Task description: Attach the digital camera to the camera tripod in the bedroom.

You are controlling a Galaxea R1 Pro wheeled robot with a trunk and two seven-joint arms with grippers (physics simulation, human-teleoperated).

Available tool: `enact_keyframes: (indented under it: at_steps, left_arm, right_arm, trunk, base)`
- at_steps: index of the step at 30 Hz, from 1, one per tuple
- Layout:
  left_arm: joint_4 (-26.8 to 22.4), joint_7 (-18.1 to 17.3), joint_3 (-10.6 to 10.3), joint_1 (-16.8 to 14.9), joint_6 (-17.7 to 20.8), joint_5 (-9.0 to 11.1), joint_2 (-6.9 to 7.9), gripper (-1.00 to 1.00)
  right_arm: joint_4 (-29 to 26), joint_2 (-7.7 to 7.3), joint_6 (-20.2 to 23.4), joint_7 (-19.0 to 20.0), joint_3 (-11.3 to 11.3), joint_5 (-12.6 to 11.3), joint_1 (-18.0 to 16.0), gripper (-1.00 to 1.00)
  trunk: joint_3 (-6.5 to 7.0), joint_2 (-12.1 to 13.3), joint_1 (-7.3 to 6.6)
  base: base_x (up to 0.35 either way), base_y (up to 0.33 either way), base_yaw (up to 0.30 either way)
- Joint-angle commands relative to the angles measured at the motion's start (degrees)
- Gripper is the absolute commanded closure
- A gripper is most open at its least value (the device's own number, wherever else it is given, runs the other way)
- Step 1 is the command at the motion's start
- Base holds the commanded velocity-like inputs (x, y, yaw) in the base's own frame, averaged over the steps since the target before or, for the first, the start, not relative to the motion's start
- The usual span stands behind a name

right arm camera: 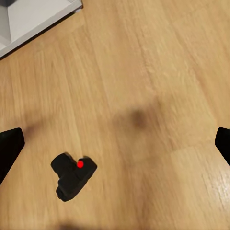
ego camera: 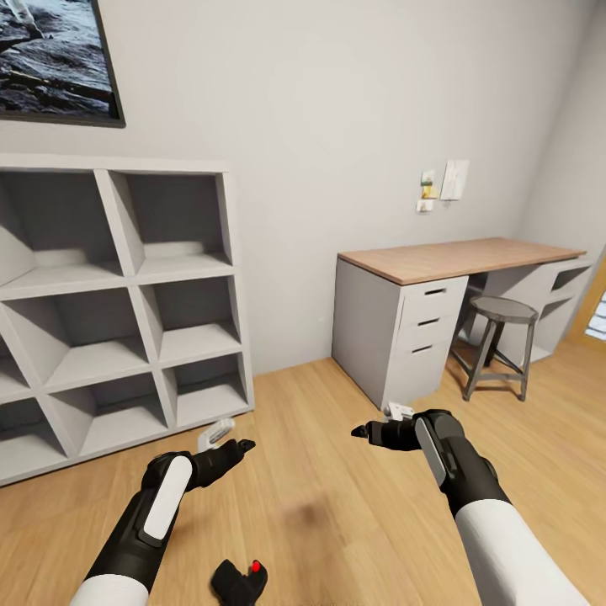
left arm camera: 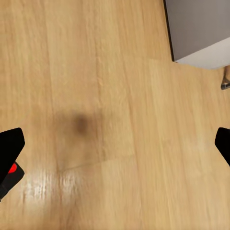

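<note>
Head looks down-forward; both wrists face the floor [right arm camera: 143,72].

A small black digital camera [ego camera: 240,581] with a red spot lies on the light wood-grain floor [ego camera: 337,505]; beyond it stands a white cube shelf [ego camera: 118,303] against a pale grey wall [ego camera: 337,126]; the desk [ego camera: 454,295] is grey with a tan wooden top; the stool [ego camera: 498,343] beside it is dark grey.

Camera on the floor, shelf left, desk right.
The digital camera [ego camera: 240,581] lies between the arms; cube shelf [ego camera: 118,303] stands left, desk [ego camera: 459,258] right, stool [ego camera: 500,343] tucked beside the desk.
</note>
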Motion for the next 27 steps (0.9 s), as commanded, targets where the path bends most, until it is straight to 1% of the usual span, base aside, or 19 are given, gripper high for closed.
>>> enact_keyframes:
  at_steps: [1, 18, 27]
  left_arm:
    - [-0.07, 0.46, 0.13, -0.03, 0.27, 0.61, -0.05, -1.00]
    - [-0.07, 0.46, 0.13, -0.03, 0.27, 0.61, -0.05, -1.00]
    - [-0.07, 0.46, 0.13, -0.03, 0.27, 0.60, -0.05, -1.00]
  right_arm:
    - [-0.03, 0.05, 0.32, -0.08, -0.20, -0.35, -0.04, -1.00]
    - [-0.01, 0.05, 0.30, -0.08, -0.20, -0.35, -0.03, -1.00]
    - [-0.01, 0.05, 0.30, -0.08, -0.20, -0.35, -0.03, -1.00]
  trunk:
    - [-0.24, -0.44, 0.21]
    - [-3.30, -7.26, 3.95]
    - [-5.29, -7.38, 4.18]
  base:
    - [0.000, 0.000, 0.000]
    - [0.000, 0.000, 0.000]
    - [0.000, 0.000, 0.000]
